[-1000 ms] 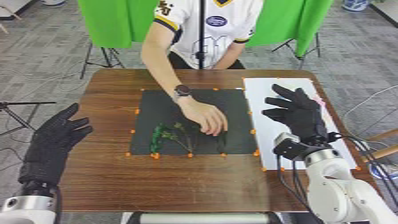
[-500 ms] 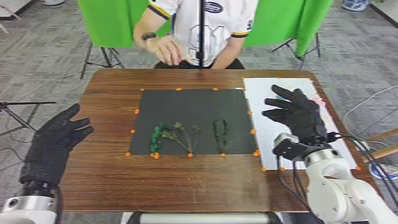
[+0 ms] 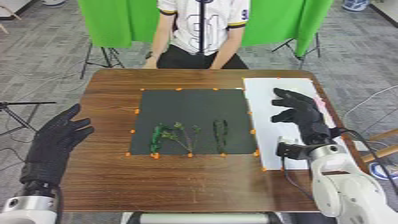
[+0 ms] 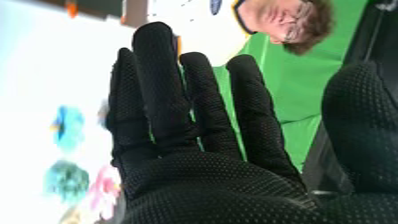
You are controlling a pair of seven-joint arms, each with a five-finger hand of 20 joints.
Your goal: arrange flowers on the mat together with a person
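The person in a white shirt (image 3: 187, 36) has pulled back, leaving green stems (image 3: 157, 139) on the dark grey mat (image 3: 191, 107). The black-gloved right hand (image 3: 307, 118) is open over the white sheet (image 3: 263, 91), near pink petals (image 4: 104, 189) (its turn next, I think).

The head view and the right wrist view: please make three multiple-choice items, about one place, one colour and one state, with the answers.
1. Where do the green sprigs lie?
A) On the white sheet
B) On the dark mat
C) On the floor

2. What colour are the tabs along its edge?
A) Orange
B) Blue
C) Purple

3. How is the right hand?
A) In a fist
B) Gripping a flower
C) Open, empty

1 B: they lie within its border.
2 A: the tabs look orange.
3 C: its fingers extend, holding nothing.
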